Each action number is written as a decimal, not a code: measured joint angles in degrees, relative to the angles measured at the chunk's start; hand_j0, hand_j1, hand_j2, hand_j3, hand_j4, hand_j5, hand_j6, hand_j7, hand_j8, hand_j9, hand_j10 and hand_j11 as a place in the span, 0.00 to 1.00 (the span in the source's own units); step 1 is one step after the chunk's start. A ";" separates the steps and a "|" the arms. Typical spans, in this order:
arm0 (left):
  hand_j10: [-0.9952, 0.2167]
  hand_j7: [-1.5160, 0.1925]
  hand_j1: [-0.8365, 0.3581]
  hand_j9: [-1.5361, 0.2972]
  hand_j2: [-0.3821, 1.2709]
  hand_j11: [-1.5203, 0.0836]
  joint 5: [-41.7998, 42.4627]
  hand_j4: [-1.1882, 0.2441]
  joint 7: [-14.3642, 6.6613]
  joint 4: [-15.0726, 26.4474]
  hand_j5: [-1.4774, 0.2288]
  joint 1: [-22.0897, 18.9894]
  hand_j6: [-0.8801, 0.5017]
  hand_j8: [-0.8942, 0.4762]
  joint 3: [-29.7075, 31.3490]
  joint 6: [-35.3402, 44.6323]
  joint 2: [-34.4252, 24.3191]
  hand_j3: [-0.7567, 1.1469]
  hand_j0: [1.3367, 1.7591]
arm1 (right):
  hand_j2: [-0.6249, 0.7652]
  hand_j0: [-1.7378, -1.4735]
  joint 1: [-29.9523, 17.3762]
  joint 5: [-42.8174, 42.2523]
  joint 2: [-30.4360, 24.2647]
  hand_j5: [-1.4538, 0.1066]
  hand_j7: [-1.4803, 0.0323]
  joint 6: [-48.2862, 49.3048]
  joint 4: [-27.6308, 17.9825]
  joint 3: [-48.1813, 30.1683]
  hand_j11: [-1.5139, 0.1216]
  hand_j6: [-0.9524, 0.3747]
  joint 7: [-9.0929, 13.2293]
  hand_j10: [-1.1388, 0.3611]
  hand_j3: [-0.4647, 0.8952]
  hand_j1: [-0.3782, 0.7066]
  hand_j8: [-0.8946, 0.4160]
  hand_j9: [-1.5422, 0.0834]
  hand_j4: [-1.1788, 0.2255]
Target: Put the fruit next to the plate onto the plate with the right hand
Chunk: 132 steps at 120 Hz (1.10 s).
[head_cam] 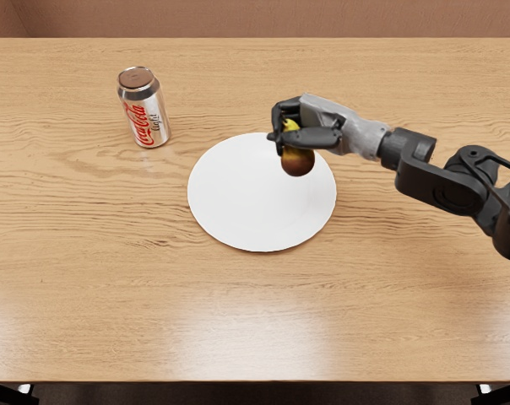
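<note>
Right hand (293,133): enters from the right edge, fingers wrapped around the top of a yellow-brown pear (297,159) | Pear: hangs over the upper right part of the white plate (238,211) | Plate: lies flat at the centre of the wooden table (86,278) | Soda can (143,107): stands upright, well to the plate's upper left

Right arm (458,181): enters over the table's (238,321) right edge; dark links, grey wrist, stretched toward the table's middle. Right hand (310,131): palm down, fingers curled around a fruit (297,160) that hangs below them.
</note>
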<state>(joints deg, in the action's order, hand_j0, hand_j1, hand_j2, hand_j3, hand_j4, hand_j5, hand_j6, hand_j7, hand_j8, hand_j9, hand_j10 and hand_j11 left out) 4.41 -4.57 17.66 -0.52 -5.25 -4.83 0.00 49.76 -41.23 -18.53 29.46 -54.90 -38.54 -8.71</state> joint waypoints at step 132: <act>0.82 0.89 0.99 0.84 0.23 0.95 -0.01 0.83 0.00 0.00 0.86 0.00 0.64 0.65 -0.02 0.00 0.00 0.40 0.76 | 0.33 0.30 0.59 -0.11 11.11 0.26 0.30 -11.70 4.55 11.65 0.29 0.12 -0.11 0.24 0.34 0.84 0.09 0.30 0.29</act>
<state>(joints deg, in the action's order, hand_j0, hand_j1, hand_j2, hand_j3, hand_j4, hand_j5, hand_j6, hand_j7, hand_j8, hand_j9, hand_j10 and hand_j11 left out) 4.40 -4.57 17.66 -0.53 -5.26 -4.83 0.00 50.35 -41.34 -7.42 17.76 -50.35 -26.89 -8.82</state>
